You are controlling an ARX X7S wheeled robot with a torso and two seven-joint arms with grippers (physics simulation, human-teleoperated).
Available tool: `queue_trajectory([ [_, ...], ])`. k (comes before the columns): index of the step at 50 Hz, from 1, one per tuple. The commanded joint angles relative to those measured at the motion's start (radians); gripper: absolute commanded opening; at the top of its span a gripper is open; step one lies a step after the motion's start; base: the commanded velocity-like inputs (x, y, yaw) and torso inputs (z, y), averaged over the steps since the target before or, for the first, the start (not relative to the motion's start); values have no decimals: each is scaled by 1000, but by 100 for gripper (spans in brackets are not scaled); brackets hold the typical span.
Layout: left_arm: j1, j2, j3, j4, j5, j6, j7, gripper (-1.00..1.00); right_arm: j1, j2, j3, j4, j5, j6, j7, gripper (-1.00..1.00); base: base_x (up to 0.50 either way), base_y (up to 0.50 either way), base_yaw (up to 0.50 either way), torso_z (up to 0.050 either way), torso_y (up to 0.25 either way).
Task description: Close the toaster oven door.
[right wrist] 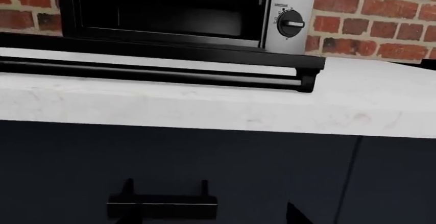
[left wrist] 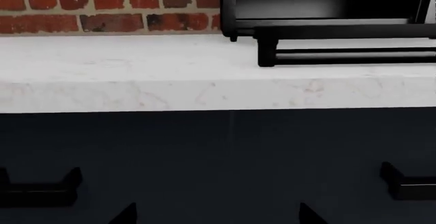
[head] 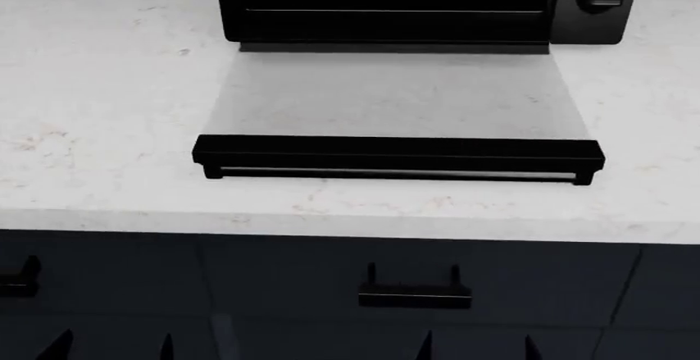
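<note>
Glass of the oven door (head: 394, 93) lies flat open on your white counter (head: 98, 89), before the toaster oven (head: 383, 3). Only your wrist views show the brick wall (right wrist: 368, 15). Your grippers' jaws just show at the bottom edge of the views.

I see a smooth white marbled stone worktop (head: 98, 89), a clear glass pane in the matt black toaster oven door (head: 394, 97), a silvery metallic strip along its bar handle (head: 396, 171), rough red brick wall (left wrist: 102, 4), and matt dark cabinet drawer fronts (head: 284, 286).
</note>
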Motion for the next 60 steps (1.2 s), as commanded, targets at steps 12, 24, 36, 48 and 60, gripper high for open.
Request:
queue_trajectory([
  [12,-72,-38,6,190,-21,-185,-43,100,68,43,-34,-296,-38,259,29,100,0,0,0,0,0],
  [24,-167,-57,-7,331,-54,-349,-63,100,142,59,-73,-389,-57,372,17,100,0,0,0,0,0],
  [36,-253,-57,-14,349,-90,-440,-71,100,221,65,-77,-396,-50,423,7,100,0,0,0,0,0],
  [48,-227,-68,-1,345,-91,-402,-66,100,208,69,-80,-386,-47,398,24,100,0,0,0,7,2],
  [60,-226,-76,3,358,-97,-403,-75,100,206,74,-70,-381,-38,386,39,100,0,0,0,41,71],
])
